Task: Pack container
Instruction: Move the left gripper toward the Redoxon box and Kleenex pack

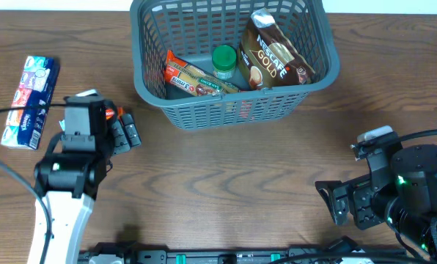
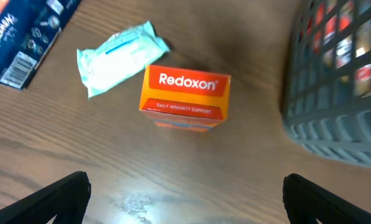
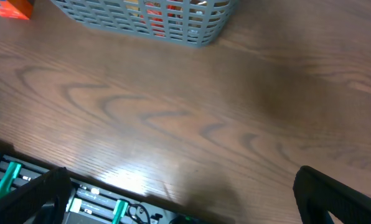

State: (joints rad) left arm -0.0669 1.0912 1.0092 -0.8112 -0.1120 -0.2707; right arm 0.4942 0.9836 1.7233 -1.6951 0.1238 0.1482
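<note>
A big dark grey plastic basket with slotted sides (image 1: 233, 110) sits at the top middle of the overhead view, on the brown wooden worktop (image 1: 218, 183). Inside it are a shiny brown Nescafe Gold coffee bag (image 1: 273, 55) on the right, a small jar with a green lid (image 1: 223, 60) in the middle, and a long red and yellow snack pack (image 1: 196, 77) on the left. A blue Kleenex tissue pack (image 1: 31, 101) lies flat at the far left edge. The left jaws are at the middle left of that view, spread wide and holding nothing. In the left wrist view, an orange Redoxon box (image 2: 185, 96) sits in the middle, ahead of those jaws and touching neither one. A pale green soft wipes pack (image 2: 120, 56) lies just beside the box, toward the upper left. The basket fills the right edge there. The right jaws are at the lower right of the overhead view, well apart from the basket, also spread wide with nothing between them.
</note>
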